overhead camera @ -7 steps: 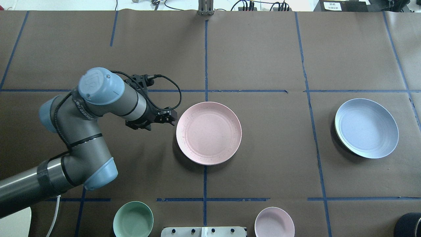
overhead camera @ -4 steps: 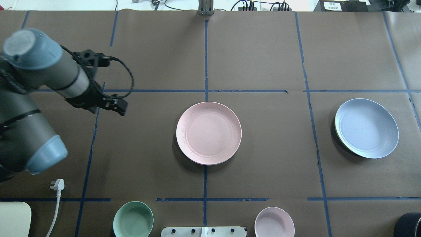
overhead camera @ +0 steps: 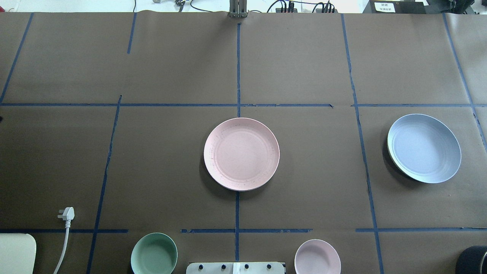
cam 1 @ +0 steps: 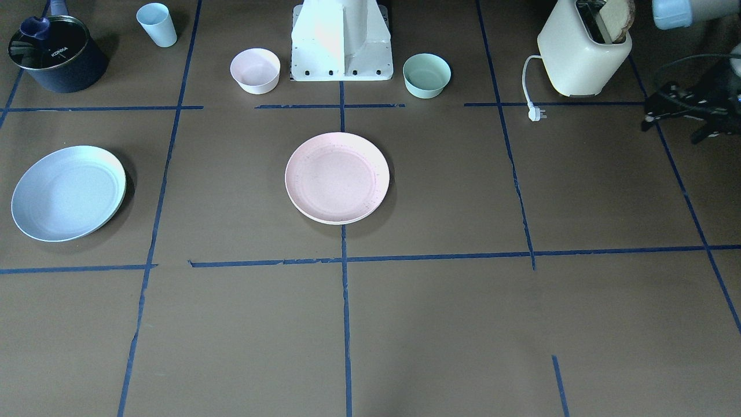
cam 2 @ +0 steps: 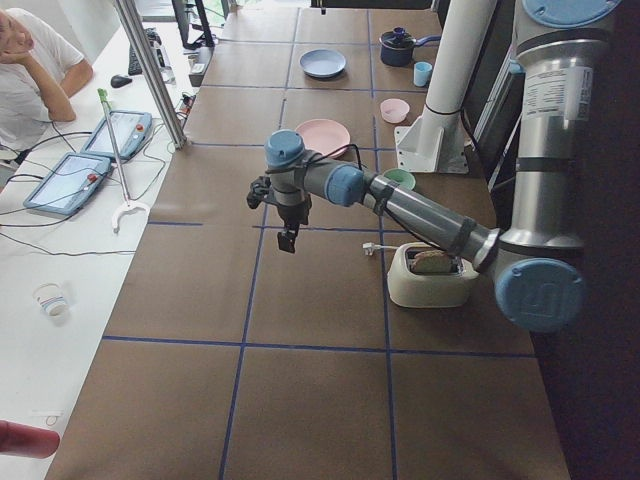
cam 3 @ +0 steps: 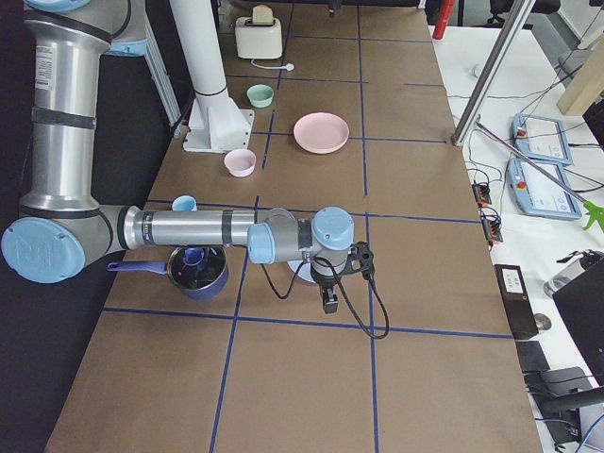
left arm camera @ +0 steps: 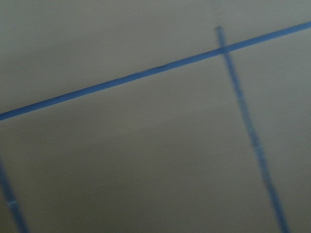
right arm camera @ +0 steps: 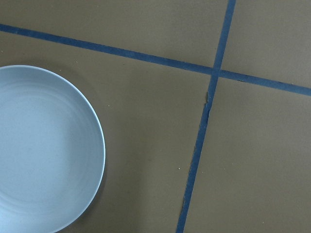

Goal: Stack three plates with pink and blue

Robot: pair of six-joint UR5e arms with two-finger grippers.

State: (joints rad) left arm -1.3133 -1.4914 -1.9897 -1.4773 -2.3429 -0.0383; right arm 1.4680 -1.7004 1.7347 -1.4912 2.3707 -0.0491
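Note:
The pale pink plate (overhead camera: pixel 241 154) lies at the table's middle and also shows in the front view (cam 1: pixel 337 178). The light blue plate (overhead camera: pixel 424 148) lies at the right. My left gripper (cam 2: pixel 286 241) hangs over bare table far left of the pink plate, out of the overhead view; it is open. My right gripper (cam 3: pixel 327 304) hovers beside the blue plate (right arm camera: pixel 43 150); it is open.
A mint bowl (overhead camera: pixel 154 254) and a small pink bowl (overhead camera: pixel 317 257) flank the robot base (cam 1: pixel 341 40). A toaster (cam 1: pixel 583 49) with its loose plug (overhead camera: pixel 67 214) stands at the near left. A dark pot (cam 1: pixel 57 53) and a blue cup (cam 1: pixel 157 24) stand at the near right.
My left arm has swung from beside the pink plate to the left and out of the overhead view. The plates have not moved.

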